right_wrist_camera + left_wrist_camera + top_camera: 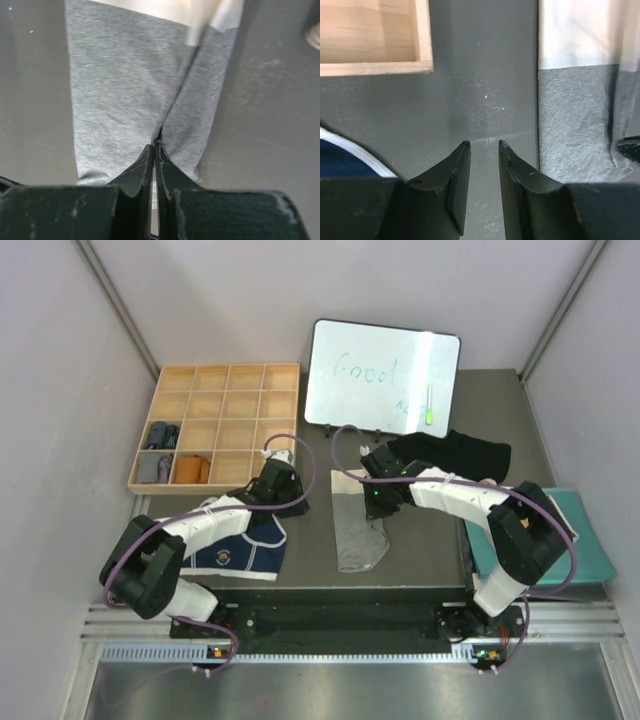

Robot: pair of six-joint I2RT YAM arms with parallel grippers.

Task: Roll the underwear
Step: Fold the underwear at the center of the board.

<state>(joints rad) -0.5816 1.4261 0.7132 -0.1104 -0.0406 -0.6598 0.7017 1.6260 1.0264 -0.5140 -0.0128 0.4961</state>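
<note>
The grey underwear (358,532) lies in the middle as a narrow folded strip, its cream waistband (347,480) at the far end. My right gripper (374,506) is shut on a pinched fold of the grey cloth (125,90), low on the strip in the right wrist view (156,147). My left gripper (288,476) is open and empty, over bare mat between the tray and the grey underwear (570,125); its tips show in the left wrist view (484,145). The navy underwear (240,552) lies at the near left, and the black underwear (460,452) at the back right.
A wooden compartment tray (215,390) stands at the back left with rolled dark, grey and orange cloths in its near-left cells. A whiteboard (380,375) leans at the back. A teal block (590,550) sits at the right edge. The tray's corner (422,65) is close to my left fingers.
</note>
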